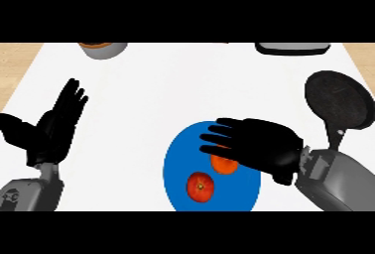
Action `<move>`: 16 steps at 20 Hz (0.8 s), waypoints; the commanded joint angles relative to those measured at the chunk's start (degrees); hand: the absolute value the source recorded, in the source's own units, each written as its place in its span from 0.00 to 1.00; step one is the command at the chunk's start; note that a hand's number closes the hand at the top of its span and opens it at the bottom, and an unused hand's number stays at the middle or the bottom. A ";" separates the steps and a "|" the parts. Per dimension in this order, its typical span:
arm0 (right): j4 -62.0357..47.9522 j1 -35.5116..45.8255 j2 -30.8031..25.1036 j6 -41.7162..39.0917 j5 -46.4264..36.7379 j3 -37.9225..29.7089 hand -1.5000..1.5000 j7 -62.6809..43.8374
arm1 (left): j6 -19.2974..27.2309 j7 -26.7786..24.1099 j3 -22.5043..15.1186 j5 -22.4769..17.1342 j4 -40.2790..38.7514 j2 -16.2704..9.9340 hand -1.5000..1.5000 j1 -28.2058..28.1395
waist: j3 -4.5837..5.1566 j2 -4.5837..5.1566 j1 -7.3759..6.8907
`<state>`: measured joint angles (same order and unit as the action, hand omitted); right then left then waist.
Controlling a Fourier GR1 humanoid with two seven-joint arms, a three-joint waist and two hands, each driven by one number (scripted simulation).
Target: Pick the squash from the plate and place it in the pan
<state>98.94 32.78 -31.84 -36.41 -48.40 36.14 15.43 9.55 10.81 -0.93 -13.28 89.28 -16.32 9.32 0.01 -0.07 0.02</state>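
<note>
Reaching over the blue plate (176, 168), my right hand (256, 146) lies low across its upper right part, fingers stretched toward the left and spread a little, curled round nothing that I can see; just under my palm an orange squash (224, 165) peeks out, partly hidden, and whether my fingers touch it I cannot tell; nearer to me on the same plate sits a red tomato (200, 187), apart from my hand and a short way from the squash; the dark pan (338, 99) rests on the white surface (190, 84) to the right of the plate, its handle pointing down toward my right forearm; my left hand (55, 126) rests open at the left side, fingers up, holding nothing; at the far edge stand a grey bowl (102, 49) and, to the right, a dark-rimmed tray (291, 48), both cut off by the view.
</note>
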 commanded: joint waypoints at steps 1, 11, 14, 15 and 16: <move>5.18 -4.51 -0.38 -3.34 -3.13 -1.65 0.00 0.15 | -1.63 -0.98 0.82 0.34 1.94 0.58 0.50 -2.92 | -0.01 -0.03 -0.03; -1.00 -4.14 10.44 -4.89 -13.91 0.34 0.00 -4.71 | -2.05 2.67 2.23 1.76 3.25 1.47 0.50 -1.78 | -0.01 0.01 -0.20; -8.26 -4.74 10.94 0.78 -15.60 0.59 0.00 0.08 | -0.95 -1.69 0.54 4.55 -1.73 4.49 0.50 -0.66 | -0.01 0.10 -0.17; -17.31 -0.85 14.26 4.74 -16.71 0.53 0.00 1.37 | -3.74 -1.98 2.94 2.16 -3.21 2.31 0.50 0.84 | -0.01 0.25 -0.57; -10.75 0.62 12.38 -3.05 -15.33 -3.11 0.00 2.88 | -3.71 -0.37 4.20 1.93 -1.62 1.91 0.50 0.55 | 0.00 0.08 -0.27</move>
<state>90.14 31.42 -20.26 -37.64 -62.55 35.73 14.83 7.05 10.76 1.51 -11.04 88.00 -14.15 10.06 0.00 0.06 -0.27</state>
